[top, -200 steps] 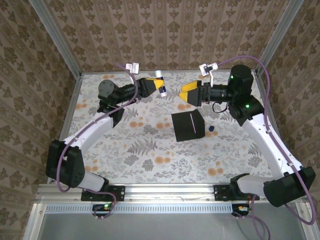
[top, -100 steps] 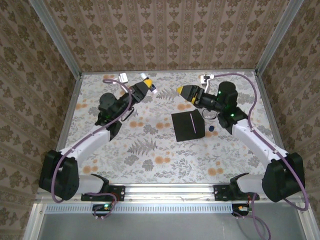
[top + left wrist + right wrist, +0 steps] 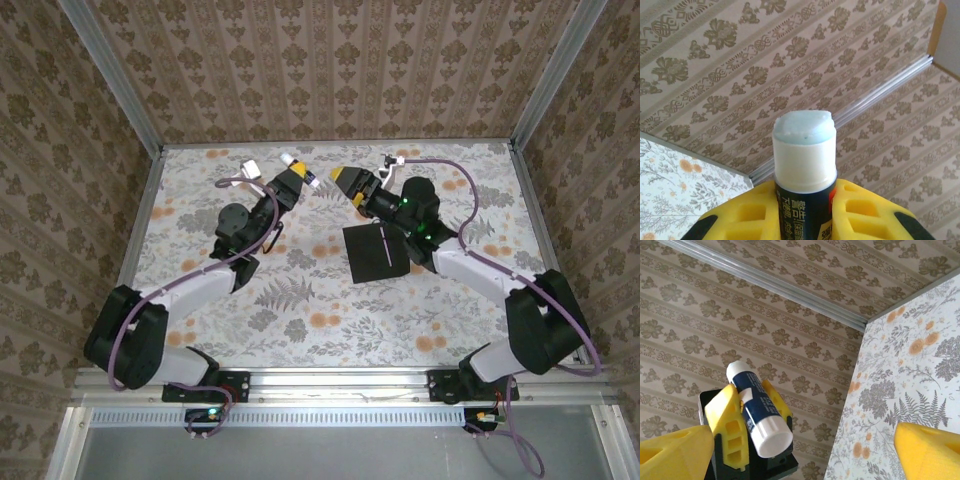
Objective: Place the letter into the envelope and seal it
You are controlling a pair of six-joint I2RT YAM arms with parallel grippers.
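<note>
Wallpapered walls close in a floral-covered table (image 3: 300,320), with metal rails along its edges.

The envelope (image 3: 372,258) is black and lies flat right of centre, well apart from every rail. A thin pale line (image 3: 385,245) crosses its face. It is judged to be the letter's edge, with the letter inside, though it is too small to confirm. Whether the flap is up or down cannot be told.

The left fingers (image 3: 860,210) are clamped on an uncapped glue stick (image 3: 804,165). Its glue end points up toward the far wall, above the far middle of the table. With the glue exposed and ready for the flap, the sealing step is judged to be in hand.

The right fingers (image 3: 927,450) are spread wide with nothing between them. They are raised near the glue stick and face it, beyond the envelope's far edge. The right forearm passes over the envelope's right side.

The widest room for moving lies over the table's left half and near strip. The narrow gap between the two sets of fingers is the likeliest place for contact.
</note>
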